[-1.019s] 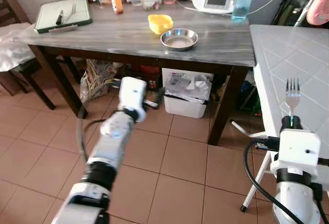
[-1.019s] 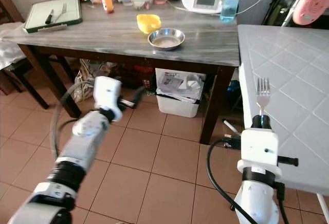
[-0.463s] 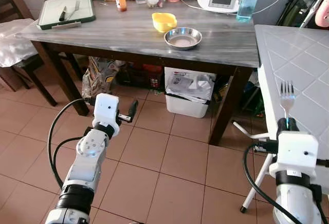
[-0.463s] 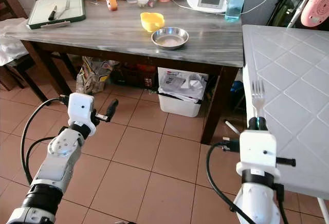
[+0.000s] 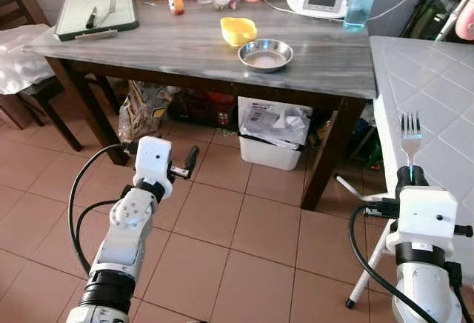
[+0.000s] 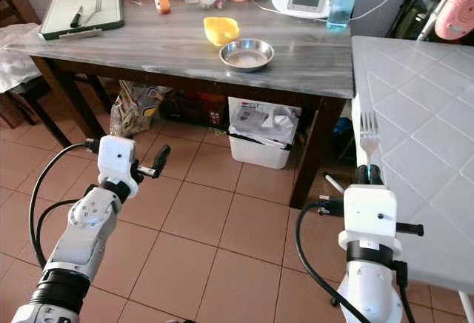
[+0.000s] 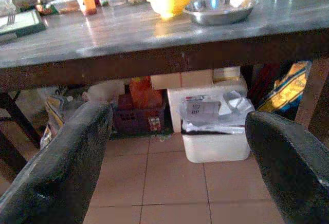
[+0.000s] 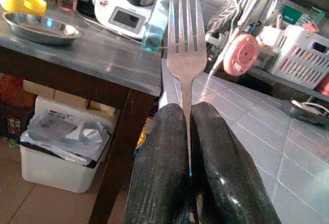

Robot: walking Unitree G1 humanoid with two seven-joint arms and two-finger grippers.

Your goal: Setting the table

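My right hand [image 6: 364, 174] is pinching the fork [image 6: 367, 133] by its handle, fingers [image 8: 159, 152] pressed together on it. Fork's long axis runs straight out along the fingers, tines pointing away from me and up, toward the far end of the white tiled counter [image 6: 422, 108]. It sits in the air at that counter's near left edge, not touching it. Fork is plain silver metal, four tines, slightly dull sheen. My left hand [image 5: 187, 167] is spread wide with nothing in it, high over the tiled floor [image 5: 244, 249] in front of the grey wooden counter [image 5: 185, 41]. On that counter: steel bowl [image 5: 265, 54] just beside a yellow bowl [image 5: 238, 30], and a green tray [image 5: 95, 15] at the far left corner.
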